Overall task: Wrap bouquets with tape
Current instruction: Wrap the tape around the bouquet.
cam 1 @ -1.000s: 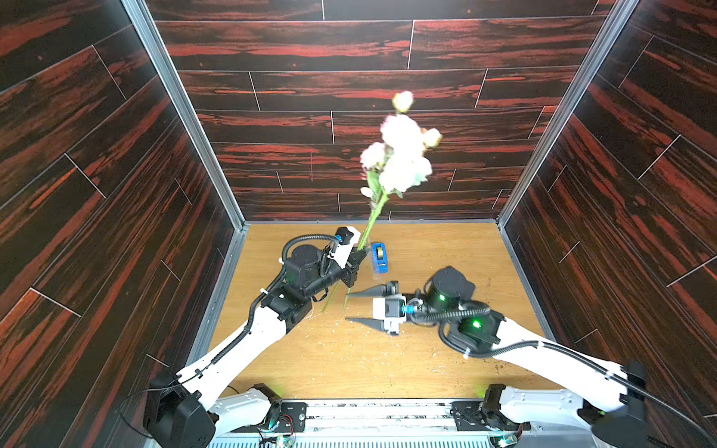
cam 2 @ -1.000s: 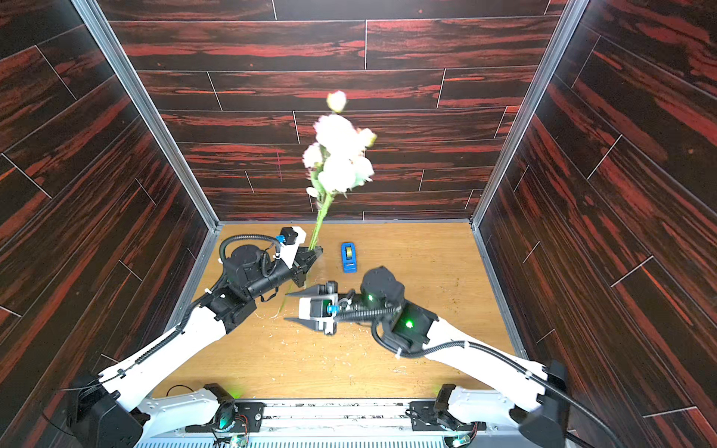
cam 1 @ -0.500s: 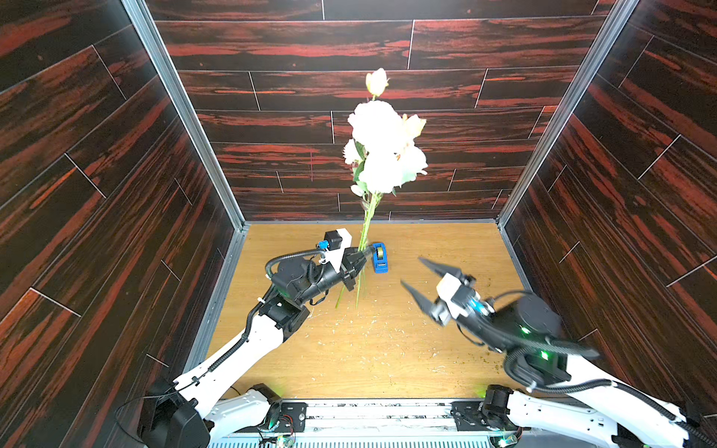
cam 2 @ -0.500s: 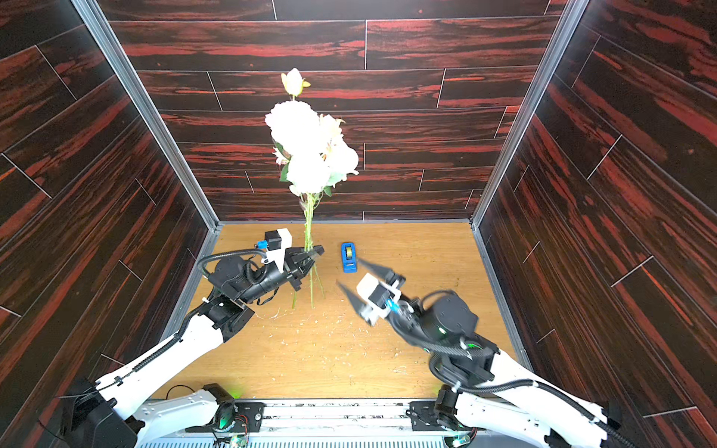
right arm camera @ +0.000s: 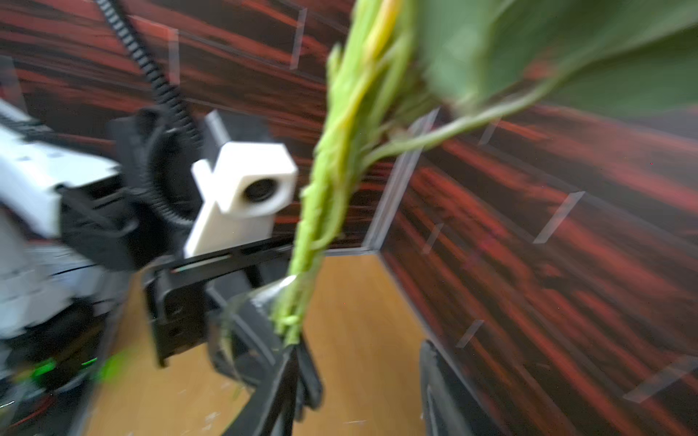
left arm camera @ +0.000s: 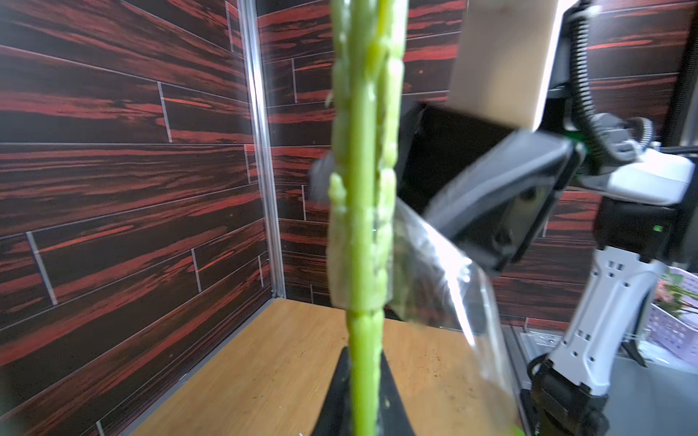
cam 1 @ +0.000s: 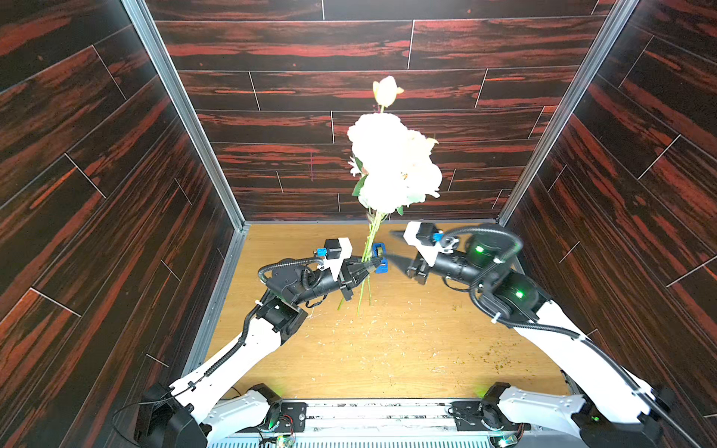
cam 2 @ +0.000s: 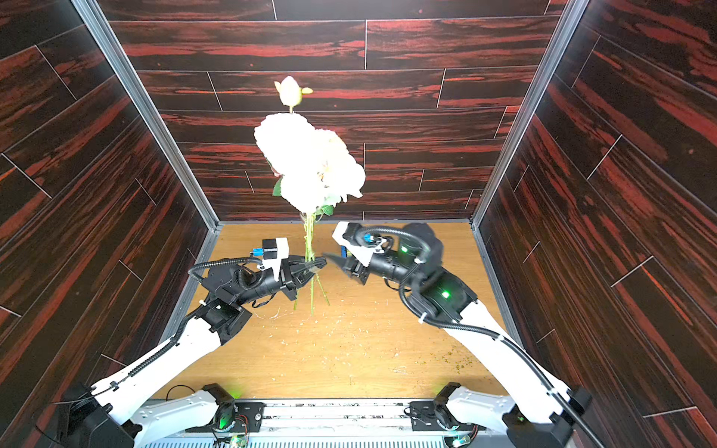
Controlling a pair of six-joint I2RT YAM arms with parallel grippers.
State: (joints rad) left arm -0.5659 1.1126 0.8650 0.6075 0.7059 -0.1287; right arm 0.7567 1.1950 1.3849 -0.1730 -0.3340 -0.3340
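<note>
**Hidden or unclear.** The blue tape dispenser (cam 1: 380, 259) stands on the table (cam 1: 388, 349) toward the back wall. The grippers partly cover it in a top view, and its roll is hard to make out. The right wrist view is blurred. The blooms fall outside the left wrist view, which shows only stems.

**Bouquet.** The bouquet (cam 1: 392, 166) (cam 2: 310, 163) is held upright above the table, its stem ends hanging free. It has full, ruffled white blooms, one closed bud above them and a few green leaves. The stems (left arm camera: 362, 188) (right arm camera: 321, 196) are thin, ridged and bright green. A band of clear tape (left arm camera: 359, 264) binds them, and a glossy, crinkled flap of it stands off to one side.

**End effectors.** The left gripper (cam 1: 366, 267) (cam 2: 316, 263) is pressed together on the stems just below the band. The right gripper (cam 1: 396, 248) is spread and holds nothing, its pointed black fingers just beside the stems.

**Setting.** The table is pale wood, littered with small scraps. The walls (cam 1: 271, 46) are dark panels streaked with red.
</note>
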